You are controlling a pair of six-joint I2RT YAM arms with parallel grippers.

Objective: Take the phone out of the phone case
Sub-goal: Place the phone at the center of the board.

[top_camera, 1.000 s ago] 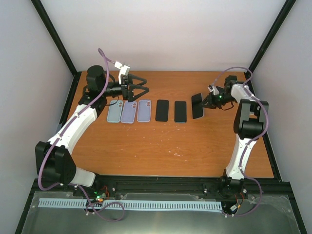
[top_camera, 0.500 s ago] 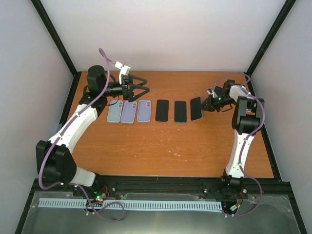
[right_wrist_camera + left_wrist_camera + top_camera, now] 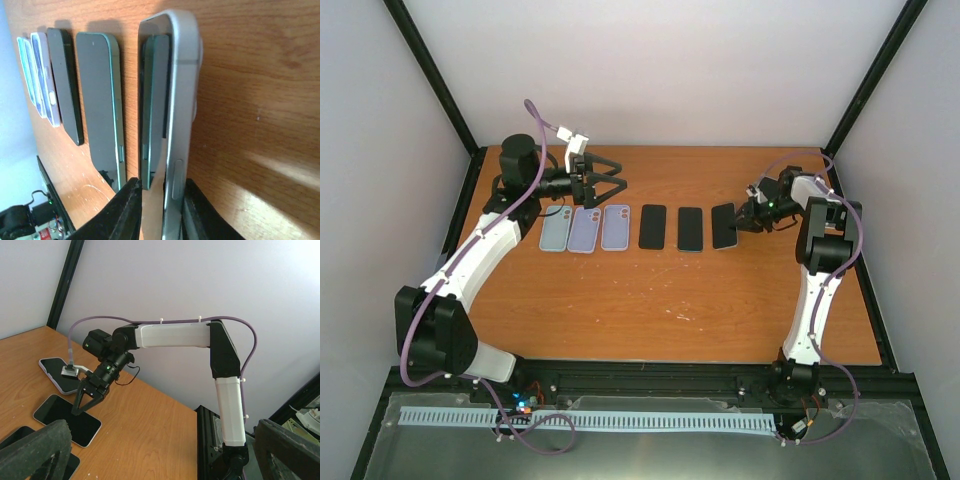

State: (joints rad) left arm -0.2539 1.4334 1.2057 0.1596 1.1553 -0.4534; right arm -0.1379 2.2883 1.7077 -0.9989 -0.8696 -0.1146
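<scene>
Phones and cases lie in one row on the wooden table [image 3: 650, 300]. On the left of the row are three light cases: a pale blue case [image 3: 555, 231], then a first purple case [image 3: 584, 230], then a second purple case [image 3: 616, 227]. Next come a black phone [image 3: 652, 226] and a dark phone with a green edge [image 3: 690, 229]. Last on the right is a bare phone with a grey frame, dark side facing the row. The right gripper [image 3: 160, 210] is letting go of the end of the grey phone, one finger on each side, and it is opening. It is hard to tell if the phone lies flat or is tipped up a bit. The left gripper [image 3: 605, 183] hangs over the far ends of the purple cases and touches nothing. Its two fingers [image 3: 30, 452] are spread wide apart.
</scene>
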